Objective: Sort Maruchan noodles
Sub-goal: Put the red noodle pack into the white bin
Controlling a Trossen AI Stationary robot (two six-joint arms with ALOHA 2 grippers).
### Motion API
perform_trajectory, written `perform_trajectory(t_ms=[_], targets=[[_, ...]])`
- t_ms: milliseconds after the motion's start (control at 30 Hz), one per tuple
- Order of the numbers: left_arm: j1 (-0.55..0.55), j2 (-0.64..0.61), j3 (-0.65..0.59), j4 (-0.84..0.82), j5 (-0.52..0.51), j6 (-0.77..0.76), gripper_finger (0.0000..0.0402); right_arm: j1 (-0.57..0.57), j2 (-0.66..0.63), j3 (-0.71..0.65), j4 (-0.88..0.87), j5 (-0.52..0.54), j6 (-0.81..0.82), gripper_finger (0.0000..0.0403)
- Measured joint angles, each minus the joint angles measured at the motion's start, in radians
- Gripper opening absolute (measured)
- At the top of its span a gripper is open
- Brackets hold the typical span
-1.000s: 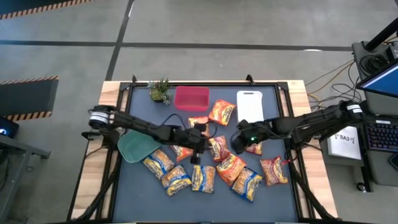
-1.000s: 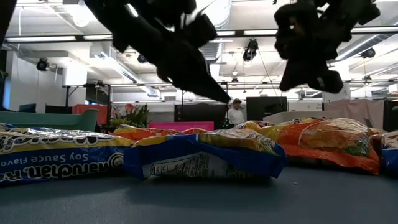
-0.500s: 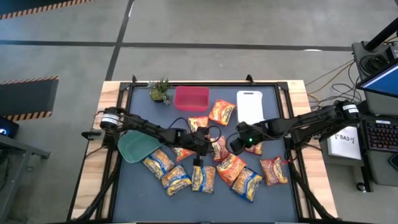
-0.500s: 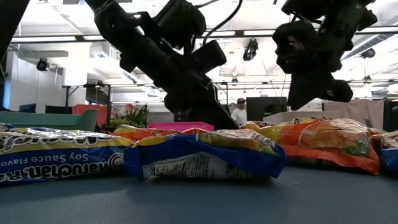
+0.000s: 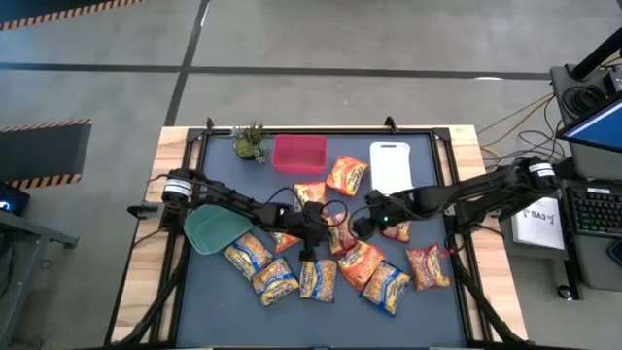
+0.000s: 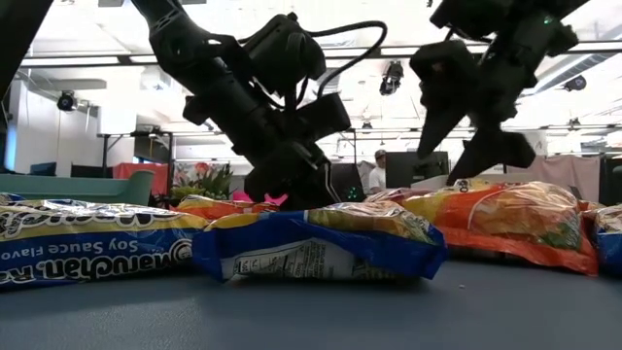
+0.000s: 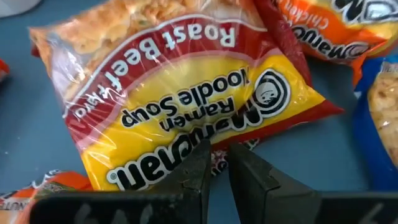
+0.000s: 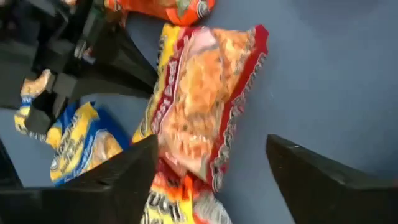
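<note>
Right pincer (image 8: 208,180) agape over red packet (image 8: 199,99)

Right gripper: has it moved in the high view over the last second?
Hardly. The right gripper has stayed nearly in place, jaws now open.

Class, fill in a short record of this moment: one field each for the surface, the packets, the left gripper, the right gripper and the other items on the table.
surface: dark mat
packets: noodle packets scattered mid-table
left gripper: nearly shut at the edge of the red Roast Beef packet
right gripper: open above the same packet
other items: pink bin, white board, green plate, small plant
</note>
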Motion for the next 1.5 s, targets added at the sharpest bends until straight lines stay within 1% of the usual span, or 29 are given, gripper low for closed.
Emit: perform_trajectory(t_ms=[133,267,500,667,833,1133,1500], targets=[[0.000,0.000,0.000,-0.001,-0.001,-0.005,0.0038,-0.018,0.058,0.000,0.074,0.000,-0.044,0.0332],[0.000,0.000,-0.001,-0.003,-0.001,-0.016,0.0038,-0.033,0.120,0.000,0.137,-0.001,-0.080,0.0354],[0.000,0.000,-0.002,-0.010,-0.001,-0.017,0.0038,-0.045,0.195,0.000,0.222,-0.009,-0.143,0.0359],[0.000,0.000,-0.002,-0.010,-0.001,-0.017,0.0038,-0.045,0.260,0.000,0.351,-0.055,-0.179,0.0359],[0.000,0.001,-0.003,-0.012,0.000,-0.021,0.0038,-0.046,0.306,0.000,0.456,-0.101,-0.199,0.0350],[0.000,0.001,-0.003,-0.011,0.000,-0.024,0.0038,-0.046,0.320,0.000,0.463,-0.112,-0.203,0.0296],[0.000,0.001,-0.003,-0.010,-0.001,-0.024,0.0038,-0.046,0.313,0.000,0.464,-0.109,-0.200,0.0292]])
